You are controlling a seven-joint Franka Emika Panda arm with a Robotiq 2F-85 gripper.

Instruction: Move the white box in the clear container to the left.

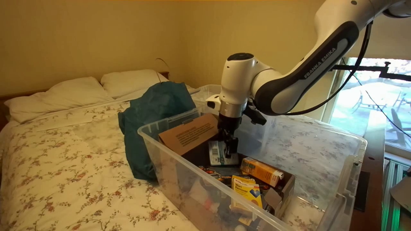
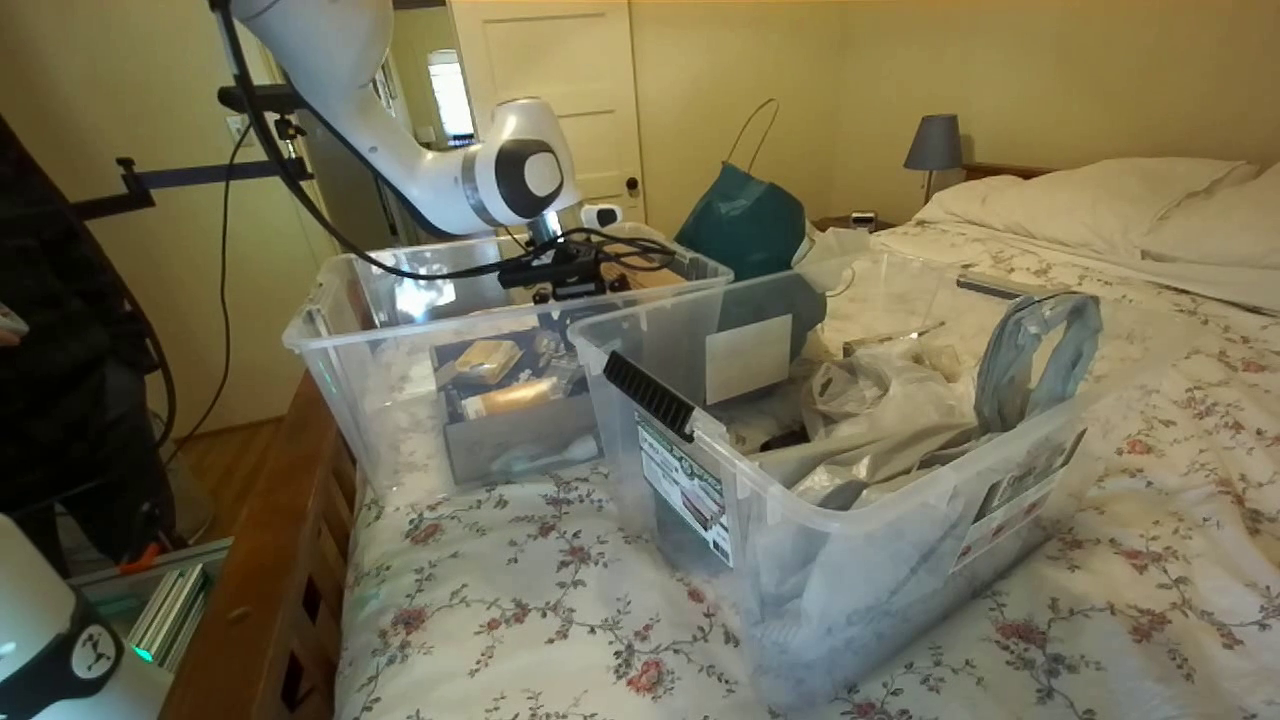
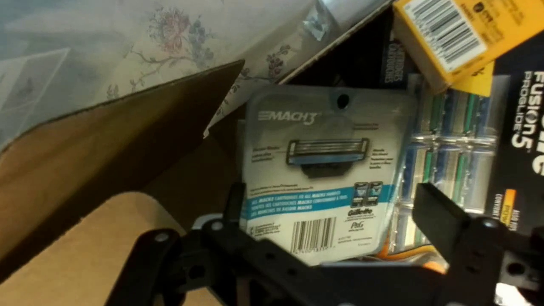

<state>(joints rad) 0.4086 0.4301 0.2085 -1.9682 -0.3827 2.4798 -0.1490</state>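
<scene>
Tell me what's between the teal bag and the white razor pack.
In an exterior view, the clear tub's wall and a brown cardboard flap lie between the teal bag and the white razor pack.

Pointing down inside the clear container [image 1: 205,175], the end effector [image 1: 230,150] hides part of the white box [image 1: 216,152]; whether they touch cannot be told. The white box sits in the brown cardboard box [image 1: 189,134], with an orange carton [image 1: 261,171] just beside it and a yellow packet [image 1: 244,191] nearer the camera. A teal bag [image 1: 157,104] stands beside the clear container.
</scene>
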